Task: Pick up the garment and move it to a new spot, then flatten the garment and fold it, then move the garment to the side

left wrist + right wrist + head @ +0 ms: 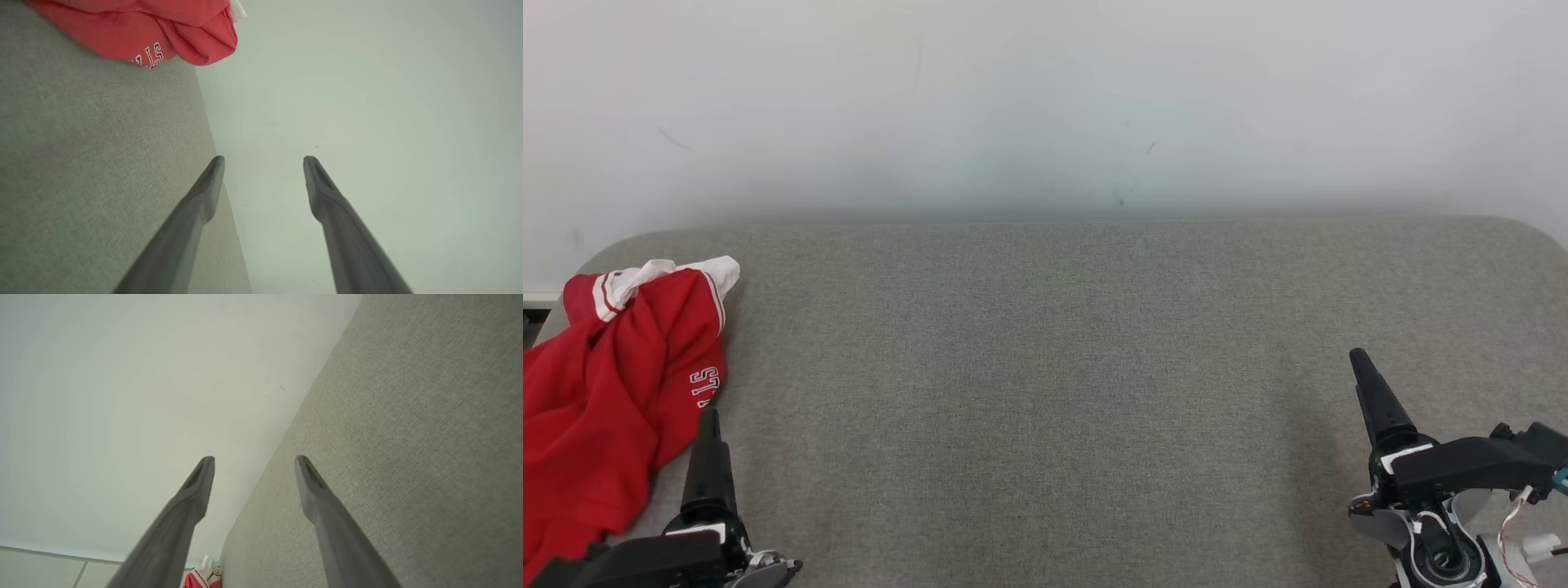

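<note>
left tool (263, 161): lower left of the head view, fingers spread and empty, its tip just beside the garment's right edge.
right tool (254, 459): lower right of the head view, fingers spread, holding nothing, well apart from the garment.
risk, grasp: a pinch on one loose outer fold would probably lift a single layer, so the rest drags or slips free.
risk, edge: the heap lies by the counter's rounded left corner, so a shove rather than a grip could push it off.
garment (613, 384): at the left edge of the frame, on the left end of the counter (1045, 367), running out at the bottom left.
garment look: red jersey, white striped trim, white lettering, bunched in deep folds.
wall (1045, 98): pale and plain, upper part of the frame.
</note>
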### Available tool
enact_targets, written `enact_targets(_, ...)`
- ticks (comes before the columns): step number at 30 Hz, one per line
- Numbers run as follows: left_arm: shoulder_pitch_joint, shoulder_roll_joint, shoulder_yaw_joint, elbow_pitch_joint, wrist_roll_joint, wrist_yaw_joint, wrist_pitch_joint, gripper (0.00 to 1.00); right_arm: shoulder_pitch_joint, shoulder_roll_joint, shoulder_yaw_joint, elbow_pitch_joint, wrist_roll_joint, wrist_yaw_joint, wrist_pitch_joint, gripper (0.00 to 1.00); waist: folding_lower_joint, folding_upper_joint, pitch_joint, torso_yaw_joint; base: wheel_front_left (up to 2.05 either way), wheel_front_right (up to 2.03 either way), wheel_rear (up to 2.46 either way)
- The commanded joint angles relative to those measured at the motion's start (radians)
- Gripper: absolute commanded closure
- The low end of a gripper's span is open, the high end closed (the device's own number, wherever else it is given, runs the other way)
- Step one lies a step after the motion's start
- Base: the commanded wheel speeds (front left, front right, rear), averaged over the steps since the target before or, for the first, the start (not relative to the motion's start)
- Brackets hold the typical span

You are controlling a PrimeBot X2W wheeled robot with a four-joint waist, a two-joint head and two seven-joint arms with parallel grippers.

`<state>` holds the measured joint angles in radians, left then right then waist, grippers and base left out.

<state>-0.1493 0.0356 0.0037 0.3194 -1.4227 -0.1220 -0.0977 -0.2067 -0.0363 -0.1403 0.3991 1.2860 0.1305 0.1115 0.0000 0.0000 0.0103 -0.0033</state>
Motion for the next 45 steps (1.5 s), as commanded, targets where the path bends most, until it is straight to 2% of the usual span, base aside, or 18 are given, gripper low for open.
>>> enact_targets(1, -0.006, 0.009, 0.007, -0.03, 0.044, 0.006, -0.009, 0.0, -0.022, -0.011, 0.009, -0.024, -0.054, 0.0, -0.017, 0.0, 0.0, 0.0, 0.0, 0.0, 0.0, 0.0, 0.0)
enact_targets(13, 0.021, 0.01, 0.009, -0.087, 0.221, 0.043, -0.034, 0.0, -0.015, -0.012, 0.048, -0.054, -0.296, 0.0, -0.075, 0.0, 0.0, 0.0, 0.0, -0.004, 0.0, 0.0, 0.0)
enact_targets(30, 0.06, 0.013, 0.002, -0.12, 0.607, 0.103, -0.069, 0.0, -0.013, -0.014, 0.056, -0.034, -0.641, 0.0, -0.153, 0.0, 0.0, 0.0, -0.002, -0.012, 0.0, 0.0, 0.0)
enact_targets(45, 0.078, 0.045, -0.02, -0.095, 0.885, 0.144, -0.094, 0.0, -0.032, -0.015, 0.073, 0.045, -0.84, 0.0, -0.211, 0.0, 0.0, 0.0, -0.008, -0.016, 0.0, 0.0, 0.0)
